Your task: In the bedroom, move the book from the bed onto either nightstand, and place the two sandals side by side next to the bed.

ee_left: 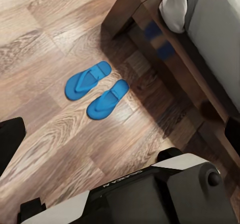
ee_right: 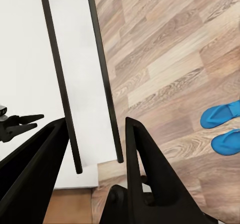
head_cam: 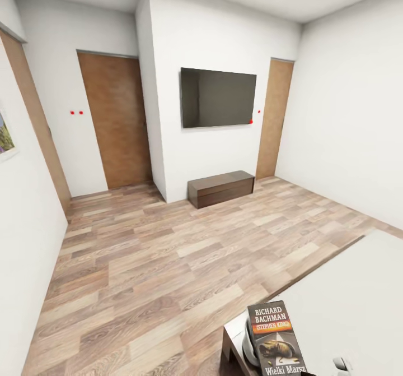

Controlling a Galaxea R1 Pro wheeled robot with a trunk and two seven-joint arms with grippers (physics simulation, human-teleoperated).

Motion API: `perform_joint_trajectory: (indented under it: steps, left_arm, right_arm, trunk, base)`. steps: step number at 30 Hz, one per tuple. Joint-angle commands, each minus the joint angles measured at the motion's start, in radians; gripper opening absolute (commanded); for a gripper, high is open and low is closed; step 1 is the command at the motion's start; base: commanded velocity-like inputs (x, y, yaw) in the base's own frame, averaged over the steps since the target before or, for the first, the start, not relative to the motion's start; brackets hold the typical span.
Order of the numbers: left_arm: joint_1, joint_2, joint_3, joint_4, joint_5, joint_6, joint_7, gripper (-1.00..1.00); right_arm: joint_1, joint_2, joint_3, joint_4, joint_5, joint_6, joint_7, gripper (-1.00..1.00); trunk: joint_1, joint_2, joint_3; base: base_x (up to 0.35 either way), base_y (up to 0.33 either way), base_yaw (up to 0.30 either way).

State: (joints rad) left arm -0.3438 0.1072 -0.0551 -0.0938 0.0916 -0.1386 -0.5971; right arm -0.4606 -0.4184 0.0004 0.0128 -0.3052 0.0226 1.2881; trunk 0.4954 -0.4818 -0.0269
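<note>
Two brown doors stand in the head view, one (head_cam: 115, 119) at upper left and one (head_cam: 275, 117) at upper right, with a black wall screen (head_cam: 218, 97) between them on the white wall (head_cam: 168, 84) and a long low dark bench (head_cam: 220, 188) on the floor below it. Wood-plank floor (head_cam: 157, 269) fills the middle of the frame. At lower right lies the bed (head_cam: 358, 297) with its light-grey mattress, and at the bottom edge the book (head_cam: 275, 339) stands up in front of the mattress, its cover reading "Richard Bachman" and "Wielki Marsz"; what holds it is cut off by the frame edge, so I cannot tell.

Left wrist view: the two sandals (ee_left: 97, 89), bright blue, lie side by side on the planks left of centre, nearly touching, near the dark wooden corner of the bed frame (ee_left: 150, 18) at upper right. White and black robot body (ee_left: 150, 194) crosses the bottom. The left gripper's opening cannot be told.

Right wrist view: the right gripper (ee_right: 95, 149) shows two black fingers (ee_right: 137, 159) rising from the bottom, spread wide. Behind them is the white top of the bed. Both sandals sit at the right edge on the floor.
</note>
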Motion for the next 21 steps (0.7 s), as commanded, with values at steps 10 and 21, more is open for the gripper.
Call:
perform_joint_trajectory:
  steps: [10,21]
  left_arm:
    - [-0.001,0.000,-0.006,0.002,0.010,-0.003,-0.004,1.00]
    - [-0.001,0.000,-0.006,0.002,0.010,-0.003,-0.003,1.00]
  right_arm:
    - [-0.001,0.000,-0.005,0.001,-0.003,0.002,0.002,-1.00]
    - [-0.001,0.000,-0.005,0.001,-0.003,0.002,0.002,-1.00]
  trunk:
    - [0.001,-0.002,-0.002]
    - [0.001,-0.002,-0.002]
  base:
    - [0.000,0.000,0.272]
    - [0.000,0.000,0.272]
